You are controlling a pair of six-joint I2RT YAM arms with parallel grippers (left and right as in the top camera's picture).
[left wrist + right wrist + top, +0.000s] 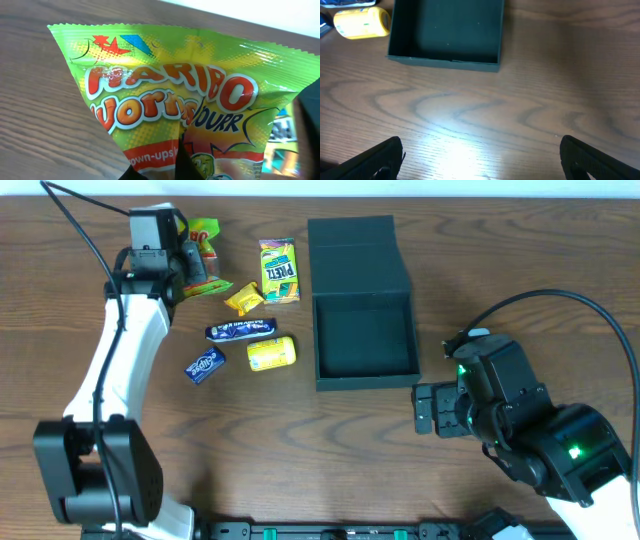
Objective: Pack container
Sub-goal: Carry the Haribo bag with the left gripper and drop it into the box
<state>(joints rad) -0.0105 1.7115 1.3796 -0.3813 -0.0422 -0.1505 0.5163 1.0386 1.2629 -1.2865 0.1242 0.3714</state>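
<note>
The black container point(365, 375) lies open mid-table, its inside bare and its flap lid point(356, 255) folded back on the far side. It also shows in the right wrist view point(445, 59). My left gripper point(192, 266) is at the far left, shut on a green and orange Haribo worms bag point(206, 252). In the left wrist view the bag point(165, 80) fills the frame, creased between the fingertips point(167, 170). My right gripper point(424, 410) is open and empty over bare table, just right of the container's near corner; its fingers point(480, 160) are spread wide.
Snacks lie left of the container: a yellow Pretz packet point(279, 270), a small yellow wrapper point(244, 300), a dark blue bar point(240, 329), a yellow pack point(271, 353) that also shows in the right wrist view point(362, 22), and a small blue packet point(204, 365).
</note>
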